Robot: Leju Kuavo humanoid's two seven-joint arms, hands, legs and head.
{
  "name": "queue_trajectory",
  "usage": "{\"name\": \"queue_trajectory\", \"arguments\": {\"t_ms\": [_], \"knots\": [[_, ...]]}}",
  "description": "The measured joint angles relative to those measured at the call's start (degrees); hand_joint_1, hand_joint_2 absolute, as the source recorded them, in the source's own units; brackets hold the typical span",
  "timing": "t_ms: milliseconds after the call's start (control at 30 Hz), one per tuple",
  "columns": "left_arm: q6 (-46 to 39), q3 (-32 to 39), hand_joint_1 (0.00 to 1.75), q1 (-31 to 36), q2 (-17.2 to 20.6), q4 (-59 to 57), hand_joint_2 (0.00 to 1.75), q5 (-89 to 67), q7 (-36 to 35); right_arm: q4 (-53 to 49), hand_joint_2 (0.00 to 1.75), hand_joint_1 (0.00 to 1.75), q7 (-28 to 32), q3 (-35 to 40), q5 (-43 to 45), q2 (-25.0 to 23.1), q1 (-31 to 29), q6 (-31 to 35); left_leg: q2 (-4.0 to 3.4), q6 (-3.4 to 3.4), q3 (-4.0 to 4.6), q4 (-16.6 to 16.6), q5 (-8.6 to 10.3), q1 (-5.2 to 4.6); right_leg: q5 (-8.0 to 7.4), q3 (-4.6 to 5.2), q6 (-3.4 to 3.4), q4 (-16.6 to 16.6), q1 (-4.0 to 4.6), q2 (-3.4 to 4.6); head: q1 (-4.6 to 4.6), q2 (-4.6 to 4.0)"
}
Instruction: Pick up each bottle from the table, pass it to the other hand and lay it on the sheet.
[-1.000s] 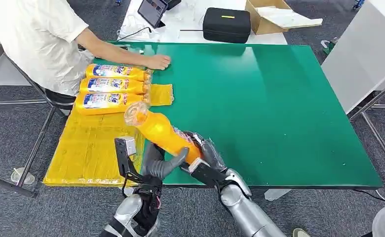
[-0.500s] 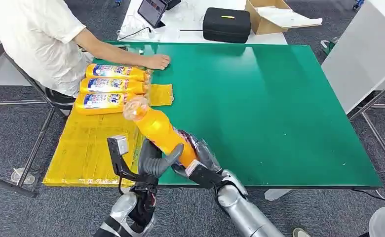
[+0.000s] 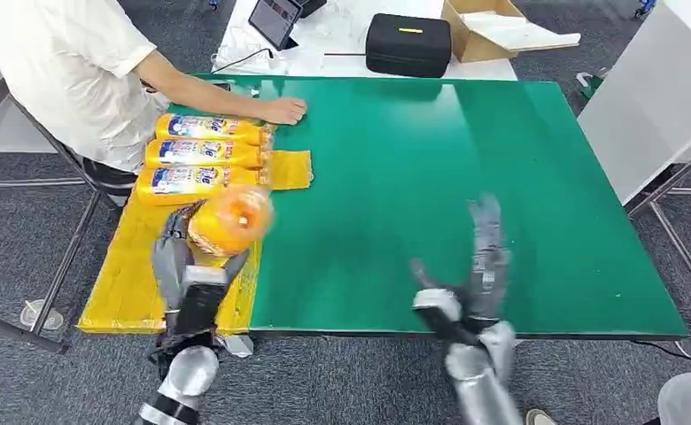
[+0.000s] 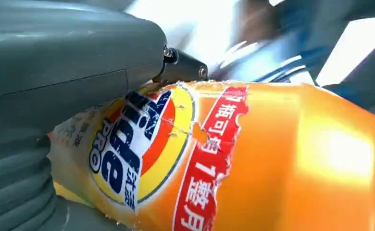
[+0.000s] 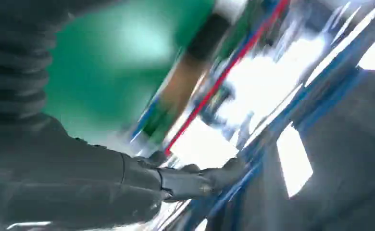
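Note:
My left hand (image 3: 189,266) grips an orange detergent bottle (image 3: 229,220) over the yellow sheet (image 3: 138,274), its neck end turned toward the camera. Up close in the left wrist view the bottle (image 4: 253,159) shows its blue, red and yellow label, with my thumb (image 4: 70,62) laid across it. Three more orange bottles (image 3: 202,154) lie side by side at the far end of the sheet. My right hand (image 3: 479,266) is blurred above the green table (image 3: 519,159) near its front edge, fingers spread and holding nothing; the right wrist view shows its fingers (image 5: 176,180) empty.
A person in a white shirt (image 3: 67,62) sits at the far left, one hand (image 3: 283,110) resting on the table beside the laid bottles. Behind the table are a black case (image 3: 407,42), a tablet (image 3: 274,18) and a cardboard box (image 3: 493,27). A white cabinet (image 3: 661,97) stands to the right.
The right hand let go of the bottle and swung right over the table. The left hand now holds the bottle alone and has carried it left over the sheet.

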State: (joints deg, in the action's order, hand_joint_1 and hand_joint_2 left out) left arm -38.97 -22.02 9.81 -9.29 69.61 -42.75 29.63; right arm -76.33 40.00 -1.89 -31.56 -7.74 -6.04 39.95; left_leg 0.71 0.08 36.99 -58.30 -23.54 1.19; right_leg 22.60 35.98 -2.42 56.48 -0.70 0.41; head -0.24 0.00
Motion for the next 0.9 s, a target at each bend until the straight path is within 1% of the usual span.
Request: {"name": "queue_trajectory", "arguments": {"t_ms": [33, 67, 100, 133, 167, 233, 300, 367, 400, 433, 467, 500, 567, 667, 900], "knots": [[-0.06, 2.01, 1.48, 0.43, 0.35, -1.37, 1.75, -9.58, -2.8, -1.88, 0.0, 0.0, -0.02, -2.99, 0.87, 0.0, 0.47, 0.11, 0.07, 0.02, 0.01, 0.0, 0.01, 0.0, 0.0, -0.03, 0.0, 0.0, -0.03, -0.06, 0.09, 0.0], [-0.09, 3.5, 1.55, 0.7, 0.72, -2.35, 1.75, -14.93, -5.37, -3.63, 0.0, 0.0, -0.02, -5.64, 0.8, -0.13, 0.94, 0.22, 0.02, 0.01, 0.0, 0.0, -0.01, -0.06, -0.02, 0.0, 0.0, 0.01, -0.05, -0.04, 0.0, 0.0], [-0.09, 4.65, 1.55, 1.32, 1.09, -3.57, 1.75, -17.26, -7.12, -4.67, 0.0, 0.0, 0.0, -7.03, 0.92, -0.46, 1.34, 0.2, -0.04, 0.01, -0.02, 0.0, -0.03, -0.07, -0.04, 0.03, 0.01, 0.01, -0.05, 0.0, 0.0, 0.02], [0.18, 5.15, 1.61, 2.48, 1.44, -5.99, 1.75, -18.76, -9.96, -5.57, 0.0, 0.0, 0.0, -8.32, 1.99, -0.72, 1.77, 0.22, -0.16, 0.01, -0.04, 0.0, -0.03, -0.07, -0.06, 0.03, 0.02, 0.01, -0.05, 0.07, -0.02, 0.0], [1.01, 5.39, 1.75, 3.46, 1.79, -7.98, 1.75, -19.54, -12.28, -5.94, 0.0, 0.0, 0.0, -8.71, 2.82, -0.76, 2.24, 0.2, -0.16, 0.0, -0.07, 0.0, -0.02, -0.06, -0.06, 0.04, 0.02, 0.0, -0.05, 0.07, 0.0, 0.0], [4.88, 5.48, 1.75, 6.09, 2.47, -12.86, 1.75, -20.55, -16.04, -6.04, 0.0, 0.0, 0.0, -8.71, 3.84, -0.68, 2.91, 0.2, -0.15, -0.04, -0.06, 0.0, 0.06, -0.03, -0.06, 0.02, 0.03, 0.01, -0.02, 0.06, 0.02, 0.0], [8.07, 5.46, 1.68, 8.57, 3.12, -18.4, 1.75, -20.76, -17.75, -5.98, 0.0, 0.0, 0.0, -7.9, 4.38, -0.76, 3.07, 0.15, -0.15, -0.05, -0.05, 0.0, 0.07, -0.01, -0.07, 0.02, 0.03, 0.04, 0.01, 0.07, -0.02, 0.0], [11.22, 5.35, 1.41, 11.53, 3.54, -23.48, 1.75, -20.76, -18.7, -5.5, 0.0, 0.0, 0.0, -6.26, 5.22, -0.72, 3.06, 0.09, -0.15, -0.07, -0.05, 0.0, 0.09, 0.01, -0.07, 0.03, 0.04, 0.06, 0.04, 0.07, 0.0, 0.0], [13.14, 5.32, 1.41, 12.93, 3.76, -25.82, 1.75, -20.63, -18.81, -5.13, 0.0, 0.0, 0.0, -5.31, 5.53, -0.68, 3.04, 0.09, -0.15, -0.08, -0.05, 0.0, 0.1, 0.01, -0.07, 0.03, 0.04, 0.06, 0.04, 0.07, 0.0, 0.0], [15.22, 5.3, 1.01, 14.37, 3.93, -28.29, 1.75, -20.28, -18.98, -4.58, 0.0, 0.0, 0.0, -4.16, 5.92, -0.68, 3.0, 0.09, -0.15, -0.09, -0.05, 0.0, 0.1, 0.01, -0.07, 0.02, 0.04, 0.07, 0.04, 0.07, -0.02, 0.0], [16.62, 5.22, 0.21, 15.67, 4.09, -30.63, 1.75, -20.22, -19.02, -3.99, 0.0, 0.0, 0.0, -2.94, 6.16, -0.65, 2.99, 0.09, -0.15, -0.09, -0.05, 0.0, 0.11, 0.01, -0.07, 0.02, 0.04, 0.08, 0.04, 0.07, 0.0, 0.0], [17.99, 5.19, 0.1, 16.9, 4.28, -32.35, 1.75, -19.89, -19.02, -3.49, 0.0, 0.0, 0.0, -1.86, 6.42, -0.61, 2.98, 0.09, -0.15, -0.1, -0.05, 0.0, 0.11, 0.01, -0.07, 0.02, 0.04, 0.08, 0.03, 0.07, -0.02, 0.0], [20.51, 5.19, 0.0, 18.89, 4.59, -35.56, 1.75, -18.82, -18.92, -2.55, 0.0, 0.0, 0.0, 0.18, 7.07, -0.52, 2.95, 0.09, -0.14, -0.1, -0.05, 0.0, 0.1, 0.01, -0.06, 0.0, 0.04, 0.08, 0.03, 0.07, 0.0, 0.0], [23.0, 5.19, 0.0, 20.53, 5.11, -38.95, 1.75, -17.7, -18.52, -1.45, 0.0, 0.0, 0.0, 2.42, 8.21, -0.33, 2.95, 0.09, -0.15, -0.1, -0.05, 0.0, 0.1, 0.01, -0.06, 0.02, 0.04, 0.08, 0.03, 0.07, 0.0, 0.0], [24.85, 5.22, 0.0, 22.39, 5.53, -42.79, 1.75, -17.07, -18.63, 0.23, 0.0, 0.0, 0.0, 4.91, 9.81, 0.28, 2.99, 0.09, -0.1, -0.1, -0.05, 0.01, 0.09, 0.01, -0.05, -0.01, 0.05, 0.08, 0.03, 0.05, 0.02, 0.0]]}}
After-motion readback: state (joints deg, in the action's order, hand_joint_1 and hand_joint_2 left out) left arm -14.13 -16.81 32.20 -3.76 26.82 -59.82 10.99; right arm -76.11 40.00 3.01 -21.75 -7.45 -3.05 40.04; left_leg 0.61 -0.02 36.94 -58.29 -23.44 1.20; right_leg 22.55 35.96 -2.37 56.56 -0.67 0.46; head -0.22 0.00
